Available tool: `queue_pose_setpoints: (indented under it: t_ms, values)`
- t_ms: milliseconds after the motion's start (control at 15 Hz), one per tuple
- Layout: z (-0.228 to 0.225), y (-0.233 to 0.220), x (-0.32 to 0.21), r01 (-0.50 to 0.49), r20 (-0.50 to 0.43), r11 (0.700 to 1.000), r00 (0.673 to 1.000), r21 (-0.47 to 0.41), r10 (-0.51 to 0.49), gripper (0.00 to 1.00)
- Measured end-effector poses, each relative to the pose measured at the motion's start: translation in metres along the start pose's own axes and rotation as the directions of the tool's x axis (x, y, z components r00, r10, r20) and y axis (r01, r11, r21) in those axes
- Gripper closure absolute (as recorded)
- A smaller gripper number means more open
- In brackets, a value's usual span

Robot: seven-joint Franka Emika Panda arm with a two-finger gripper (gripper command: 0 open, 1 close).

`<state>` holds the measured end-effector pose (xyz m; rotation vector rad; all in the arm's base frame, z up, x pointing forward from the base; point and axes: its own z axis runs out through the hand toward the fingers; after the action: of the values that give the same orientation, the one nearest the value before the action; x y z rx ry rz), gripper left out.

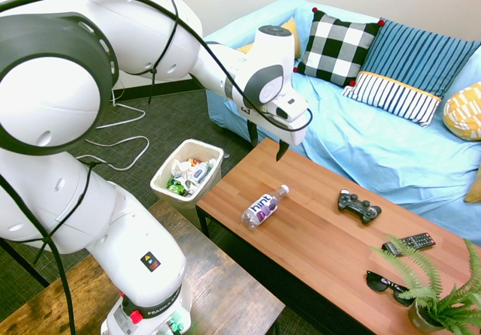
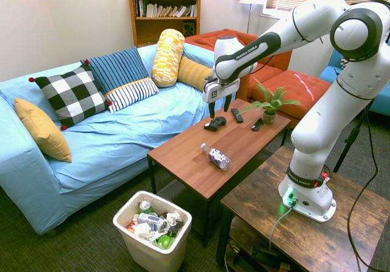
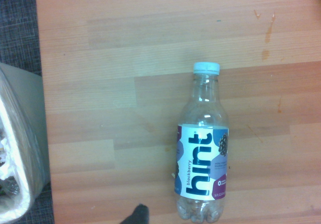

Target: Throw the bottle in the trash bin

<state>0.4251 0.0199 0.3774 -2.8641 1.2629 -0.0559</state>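
Note:
The clear bottle [image 1: 263,207] [image 2: 217,157] with a white cap and a "hint" label lies on its side on the wooden coffee table [image 1: 316,245] [image 2: 189,153], near the end closest to the bin. My gripper [image 1: 267,143] [image 2: 219,108] hangs open well above the table and holds nothing, almost straight above the bottle. The wrist view looks straight down on the bottle [image 3: 203,153]. The off-white trash bin [image 1: 161,179] [image 2: 152,257] [image 3: 25,148] stands on the carpet just off that table end, holding several crumpled wrappers.
A black game controller [image 1: 358,206] [image 2: 215,123], a remote [image 1: 408,242] [image 2: 236,114], sunglasses [image 1: 387,285] and a potted fern [image 1: 443,297] [image 2: 269,104] sit further along the table. A blue sofa [image 1: 376,140] with cushions runs behind it. A darker wooden table [image 2: 304,235] bears the arm.

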Motion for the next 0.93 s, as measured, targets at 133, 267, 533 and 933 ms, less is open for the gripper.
queue_pose_setpoints:
  t_ms: [133,267,533,933]
  values:
    - [0.002,-0.001,0.0,-0.003,0.002,1.0,1.0,-0.001,0.003,0.0]
    - [0.011,-0.007,0.0,-0.027,0.002,1.0,1.0,0.002,0.027,0.0]
    - [0.063,-0.016,0.003,-0.103,0.018,0.994,0.994,-0.044,0.104,0.0]
    - [0.171,-0.015,0.007,-0.176,0.053,0.974,0.981,-0.141,0.185,0.0]
